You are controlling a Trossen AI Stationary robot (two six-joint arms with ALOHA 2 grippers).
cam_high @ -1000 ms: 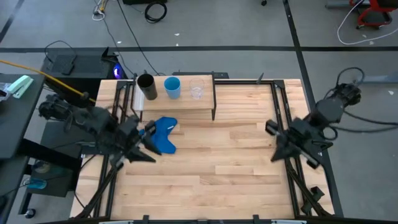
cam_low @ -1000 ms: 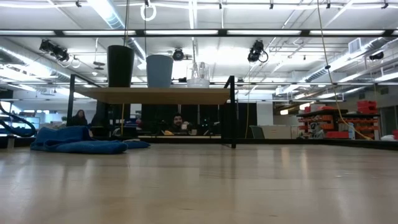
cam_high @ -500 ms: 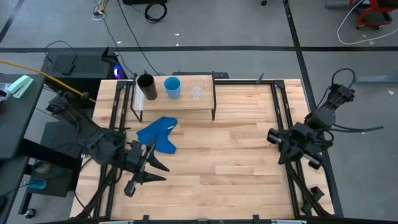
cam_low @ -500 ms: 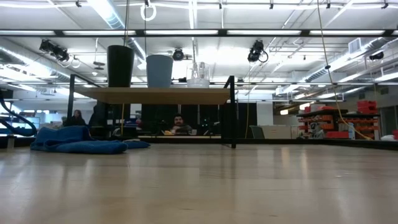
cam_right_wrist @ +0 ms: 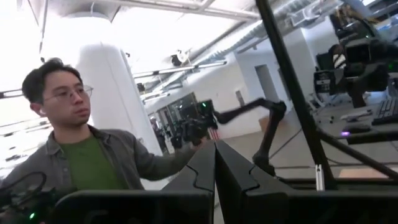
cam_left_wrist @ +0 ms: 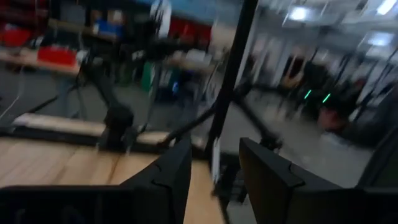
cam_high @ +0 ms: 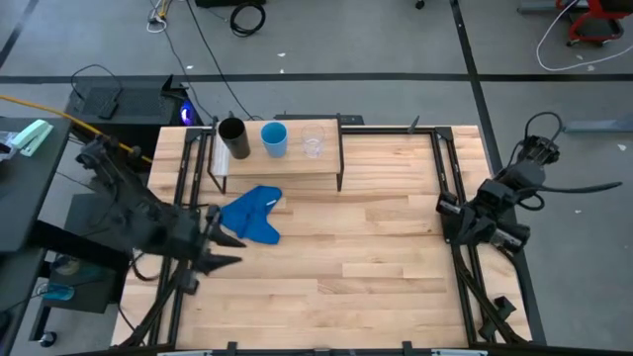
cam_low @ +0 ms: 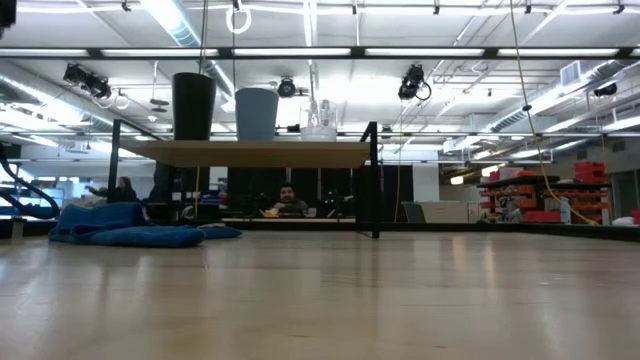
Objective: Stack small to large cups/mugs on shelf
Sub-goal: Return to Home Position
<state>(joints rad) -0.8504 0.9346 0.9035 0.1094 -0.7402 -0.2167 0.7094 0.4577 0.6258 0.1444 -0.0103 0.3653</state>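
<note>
Item 1, shelf (cam_high: 297, 166): it stands on the desk (cam_high: 376, 257) toward 11 o'clock, close to the far edge, on thin black legs. All three cups are upright on its board in a single row, none touching its neighbour.

Item 2, cups: the black cup (cam_high: 233, 136) occupies the 9 o'clock end of the row. The blue cup (cam_high: 275, 137) stands in the middle. The clear cup (cam_high: 314, 143) stands just to the blue cup's 3 o'clock side, leaving that end of the board bare. From desk height the row steps down in height from black to blue to clear.

Item 3, my left gripper (cam_left_wrist: 214, 148): it hangs over the desk's 9 o'clock edge, well apart from the shelf. Its fingers are spread with a clear gap between them, and they carry nothing.

Item 4, my right gripper (cam_right_wrist: 215, 152): that arm is folded at the desk's 3 o'clock edge, well apart from the shelf. Its fingers are pressed together, tip to tip, with nothing between them.

Item 5, other objects: a blue cloth (cam_high: 252, 216) lies crumpled on the desk at 6 o'clock of the shelf, between the shelf and my left gripper, touching neither. A person (cam_right_wrist: 81, 162) in a grey overshirt shows in the room beyond my right gripper.
</note>
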